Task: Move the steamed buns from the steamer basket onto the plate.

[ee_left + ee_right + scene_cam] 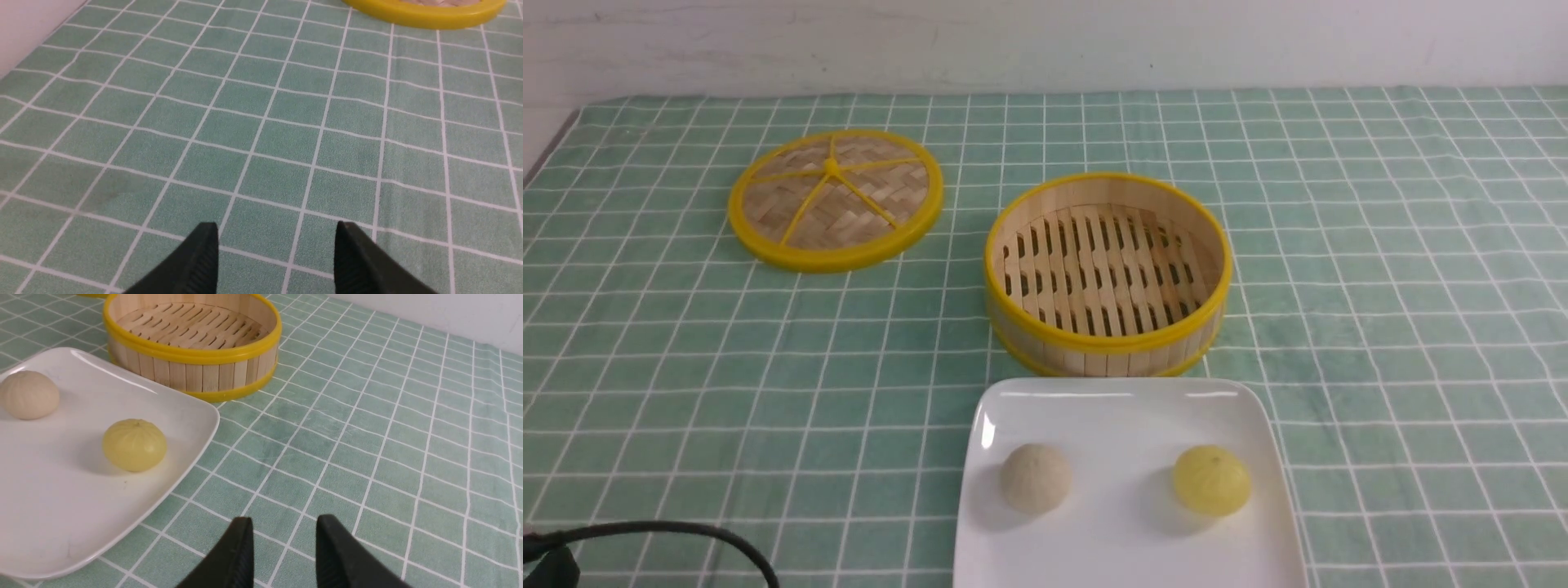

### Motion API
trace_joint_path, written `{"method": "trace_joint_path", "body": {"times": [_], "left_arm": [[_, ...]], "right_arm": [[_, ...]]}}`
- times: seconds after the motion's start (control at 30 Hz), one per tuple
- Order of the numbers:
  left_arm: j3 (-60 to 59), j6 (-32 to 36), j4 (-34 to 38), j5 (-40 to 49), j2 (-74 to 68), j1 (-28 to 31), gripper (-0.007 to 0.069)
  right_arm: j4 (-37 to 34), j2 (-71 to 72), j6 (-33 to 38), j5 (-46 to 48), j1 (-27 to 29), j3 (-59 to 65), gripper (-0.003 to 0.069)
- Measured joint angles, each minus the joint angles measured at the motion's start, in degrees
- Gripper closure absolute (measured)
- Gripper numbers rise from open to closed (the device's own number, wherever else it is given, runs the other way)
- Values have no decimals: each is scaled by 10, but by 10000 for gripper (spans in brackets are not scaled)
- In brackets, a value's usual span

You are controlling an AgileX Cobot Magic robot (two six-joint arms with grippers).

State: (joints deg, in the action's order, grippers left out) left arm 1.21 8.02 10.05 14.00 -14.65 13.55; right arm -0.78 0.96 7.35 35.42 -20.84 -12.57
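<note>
The left gripper (277,230) is hovering over the checked cloth (261,122), jaws wide, gripping nothing. The beige bun (1035,478) and the yellow bun (1211,479) are sitting apart on the white plate (1127,408), just before the steamer basket (1107,343). The right gripper (282,526) is hanging beside the plate, jaws narrowly parted, empty.

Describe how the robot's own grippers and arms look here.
The left gripper and right gripper each show two matte black fingers tapering to blunt tips, with fine ribbing on the inner faces. Of the arms, the front view shows only a black cable and a bit of black arm, lower left.
</note>
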Motion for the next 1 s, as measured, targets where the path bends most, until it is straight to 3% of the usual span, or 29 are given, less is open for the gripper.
{"method": "trace_joint_path", "body": {"times": [0.4, 1.0], "left_arm": [[-2, 0, -33, 118, 152, -35, 221], [-16, 0, -37, 115, 153, -36, 221]], "right_arm": [[0, 0, 1, 0, 0, 0, 416], [0, 0, 0, 0, 0, 0, 416]]}}
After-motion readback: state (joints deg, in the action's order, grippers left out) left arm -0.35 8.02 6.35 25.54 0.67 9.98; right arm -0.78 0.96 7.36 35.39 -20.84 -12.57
